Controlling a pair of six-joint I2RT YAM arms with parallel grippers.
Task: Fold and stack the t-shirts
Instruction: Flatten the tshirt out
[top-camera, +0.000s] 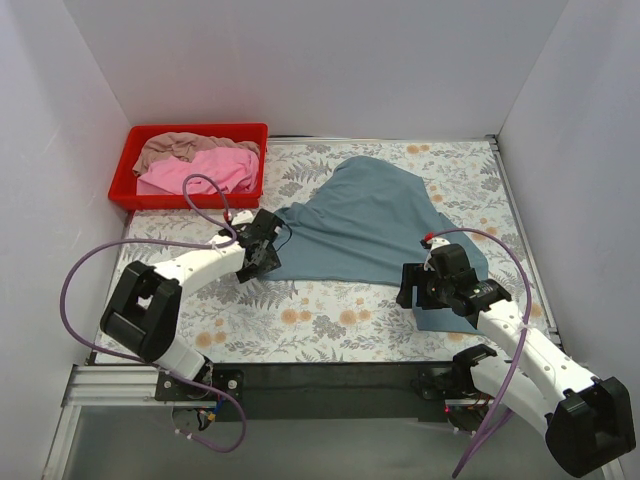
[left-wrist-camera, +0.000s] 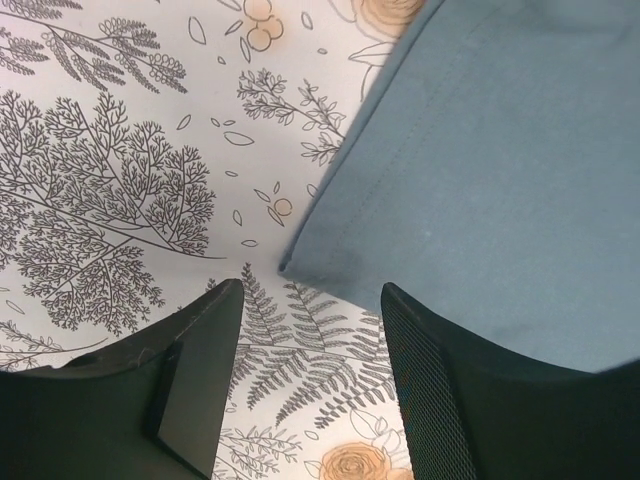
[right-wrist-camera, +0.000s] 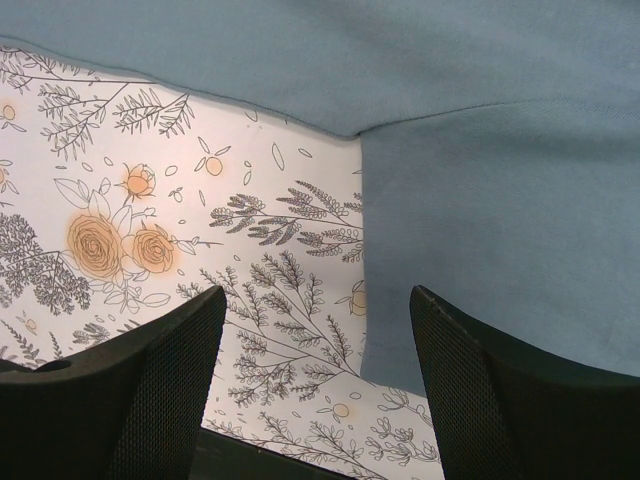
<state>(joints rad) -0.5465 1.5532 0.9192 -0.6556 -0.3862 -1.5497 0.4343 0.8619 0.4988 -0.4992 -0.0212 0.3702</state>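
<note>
The dusty blue-grey t-shirt (top-camera: 375, 218) lies spread, a little rumpled, on the floral table. The pink t-shirt (top-camera: 200, 172) and the beige-tan t-shirt (top-camera: 185, 146) are bunched in the red tray. My left gripper (top-camera: 262, 258) is open and empty just above the blue shirt's near-left corner (left-wrist-camera: 300, 262), which lies just beyond its fingertips in the left wrist view. My right gripper (top-camera: 425, 292) is open and empty over the shirt's near-right edge; the sleeve (right-wrist-camera: 480, 250) lies between and beyond its fingers (right-wrist-camera: 470, 380).
The red plastic tray (top-camera: 125, 180) stands at the back left corner. White walls enclose the table on three sides. A dark rail (top-camera: 330, 375) runs along the near edge. Purple cables loop from both arms.
</note>
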